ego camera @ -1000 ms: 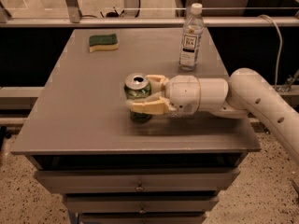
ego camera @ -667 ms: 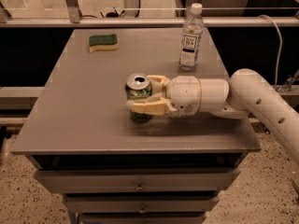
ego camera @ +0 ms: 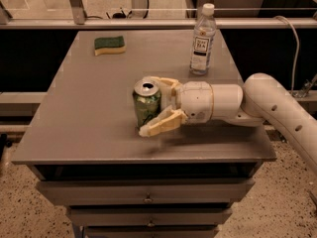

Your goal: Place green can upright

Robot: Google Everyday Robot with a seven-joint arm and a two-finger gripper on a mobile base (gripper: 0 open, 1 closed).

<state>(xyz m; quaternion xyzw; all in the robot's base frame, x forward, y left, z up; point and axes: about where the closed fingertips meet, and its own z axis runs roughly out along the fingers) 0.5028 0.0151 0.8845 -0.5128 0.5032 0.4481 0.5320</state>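
The green can stands upright on the grey table, near the centre, silver pull-tab top facing up. My gripper reaches in from the right and straddles the can. One cream finger lies in front of the can, spread away from its side. The other finger sits behind it. The jaws are open and the can rests on the table on its own.
A clear plastic bottle with a white cap stands at the back right, close behind my arm. A green-and-yellow sponge lies at the back left. The table's front edge is just below the gripper. Drawers sit under the tabletop.
The front finger has swung away from the can toward the table's front edge, so the jaws have opened. The can stays upright in the same spot.
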